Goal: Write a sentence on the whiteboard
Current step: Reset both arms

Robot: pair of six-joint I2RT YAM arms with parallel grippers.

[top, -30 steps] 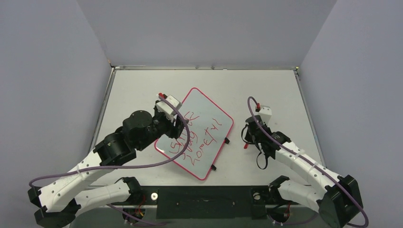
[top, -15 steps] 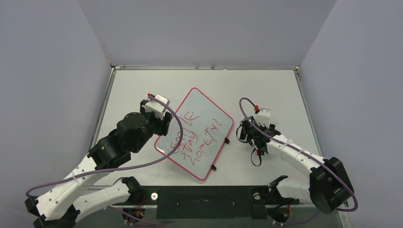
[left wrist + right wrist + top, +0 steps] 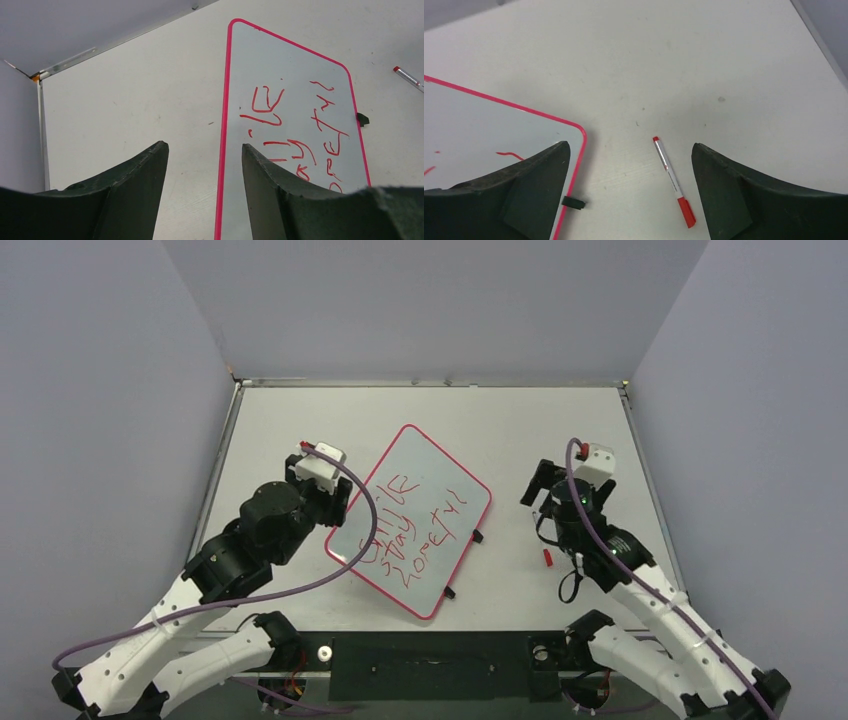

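Near edge of the table [image 3: 300, 420]: bases of both arms, side by side.

Further in, left side: left gripper [image 3: 203, 146], fingers [image 3: 135, 190] parted and grasping nothing, poised at the left border of the whiteboard [image 3: 295, 70]; contact with the board not discernible.

Further in, right side: right gripper [image 3: 630, 146], fingers spread wide, released and empty, above bare table.

Framed between those fingers in the right wrist view: marker [image 3: 672, 181] with red ends, flat on the table, near the board's right edge but apart from it.

Centre of table: whiteboard lying flat, turned to a diamond, with a pink-red border and two black clips [image 3: 479, 536] on the edge facing the right arm.

On its surface: the sentence [image 3: 410, 530], red handwriting in three lines, roughly "Smile stay hopeful".

Beyond: far table rim and grey walls [image 3: 430, 310].
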